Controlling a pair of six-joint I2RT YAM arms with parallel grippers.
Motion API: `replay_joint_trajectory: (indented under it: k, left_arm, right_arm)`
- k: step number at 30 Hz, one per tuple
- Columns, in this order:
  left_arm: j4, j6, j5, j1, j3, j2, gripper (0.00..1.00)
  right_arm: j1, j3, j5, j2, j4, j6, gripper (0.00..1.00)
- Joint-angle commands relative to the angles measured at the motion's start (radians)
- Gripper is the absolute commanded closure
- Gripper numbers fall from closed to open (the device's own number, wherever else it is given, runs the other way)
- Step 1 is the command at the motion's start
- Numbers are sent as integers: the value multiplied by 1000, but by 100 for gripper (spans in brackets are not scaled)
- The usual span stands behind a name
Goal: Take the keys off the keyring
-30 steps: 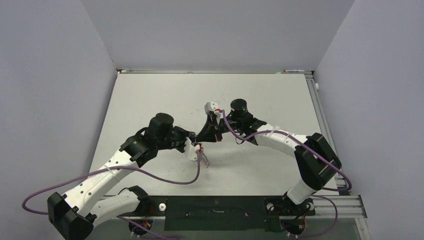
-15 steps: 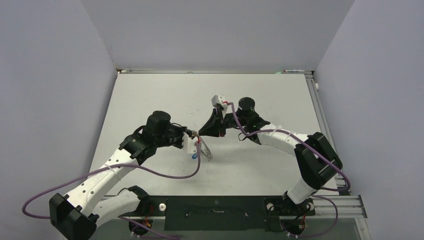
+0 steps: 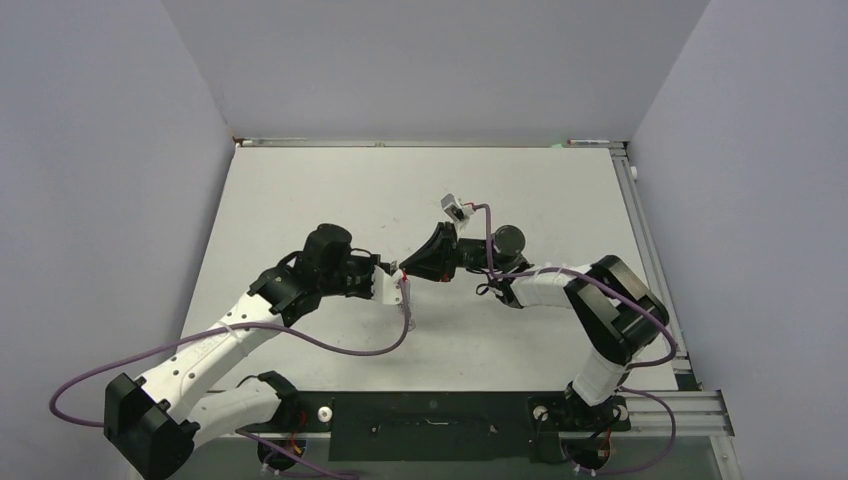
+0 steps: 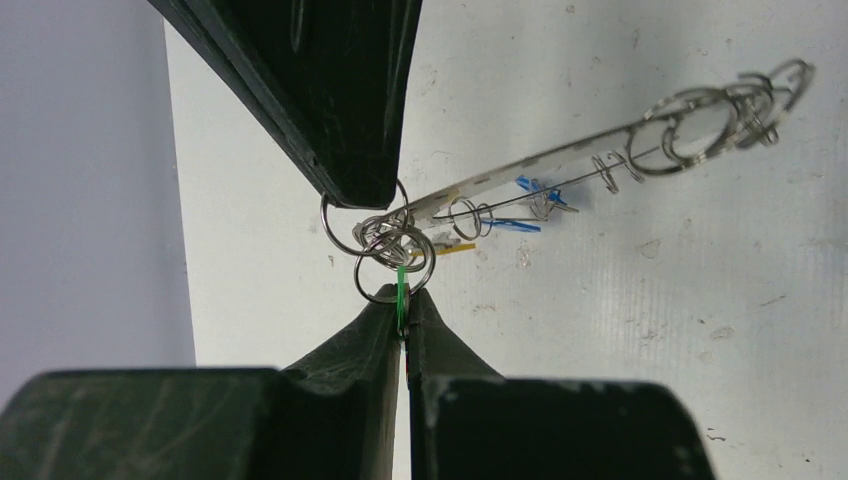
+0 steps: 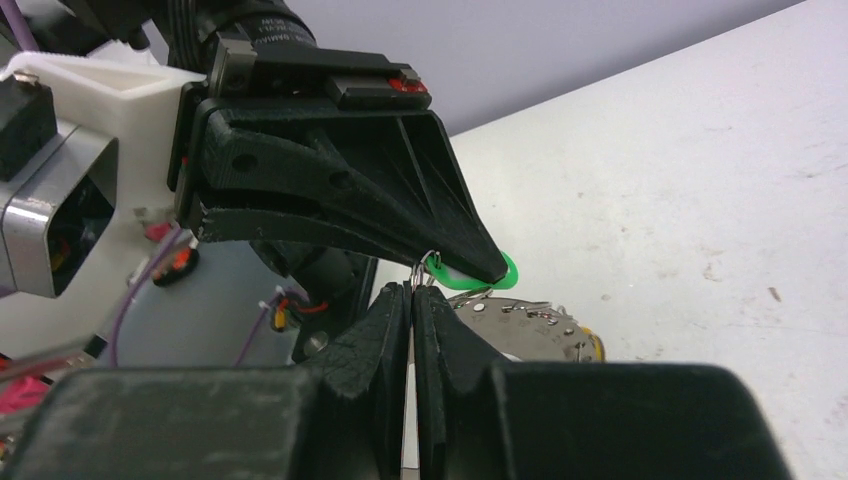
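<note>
left arm: left gripper (image 4: 403,305) is pinched tight on the green tag (image 4: 401,285) of one of the keys (image 4: 528,186), with no gap between the fingers.

centre: the bunch hangs between the two tips, lifted off the table (image 4: 650,330). the keyring (image 4: 545,162) shows nearly edge-on in the left wrist view. its long axis runs away from the pinch point, up and to the right in that view. blue and yellow tags are strung along it, and small loops crowd its far end.

right arm: right gripper (image 5: 411,293) is closed tip to tip against the left. it appears to nip a small wire loop (image 4: 342,218) just above the green tag.

judgement: both claws are equally near. the grips sit almost touching, so the pull should follow the line joining the two tips. the keyring trails off to one side, not along that line. i cannot tell which loop the green tag rides on.
</note>
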Motion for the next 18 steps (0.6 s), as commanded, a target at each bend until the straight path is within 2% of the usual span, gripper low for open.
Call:
replay_joint_trajectory:
  k: [1,6,18]
  left_arm:
    - [-4,-66,-6,-2,24,-3,100]
    - [-1,-70,-21,-2,25,-15,100]
    - [-18,-59,-25,-1,88,-8,100]
  right_arm:
    - [9,-10,71,53,387,243,95]
    - [6,-15,48,57,340,184,95]
    - [-4,-42,28,-9,5,-260,95]
